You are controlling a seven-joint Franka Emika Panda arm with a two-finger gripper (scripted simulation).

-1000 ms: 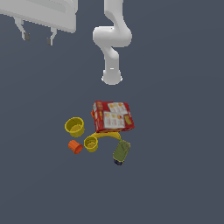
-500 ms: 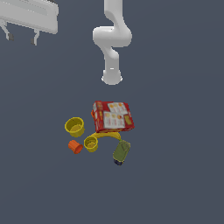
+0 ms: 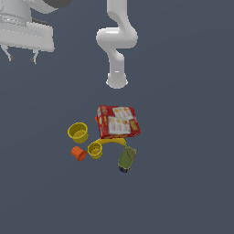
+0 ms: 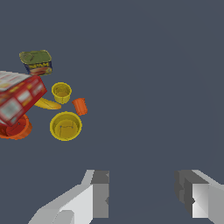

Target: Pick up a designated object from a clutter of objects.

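Observation:
The designated object, the larger plain yellow cup (image 3: pixel 78 132) (image 4: pixel 65 126), stands upright at the edge of the clutter of objects toward the exterior view's left. Beside it are a smaller yellow cup (image 3: pixel 95 149) (image 4: pixel 61 92), a small orange cup (image 3: pixel 78 153) (image 4: pixel 80 106) on its side, a banana (image 3: pixel 112 141) (image 4: pixel 47 104), a red printed box (image 3: pixel 118 121) (image 4: pixel 19 99) and a dark green can (image 3: pixel 127 158) (image 4: pixel 36 62). My gripper (image 3: pixel 21 58) (image 4: pixel 145 194) hangs open and empty, high up at the exterior view's far left, well away from the cup.
The arm's white base (image 3: pixel 117 81) stands behind the red box. A round orange-red thing (image 4: pixel 15 127) shows partly under the box in the wrist view. Dark flat floor surrounds the clutter.
The gripper has moved toward the exterior view's left and come lower. The objects on the floor have not moved.

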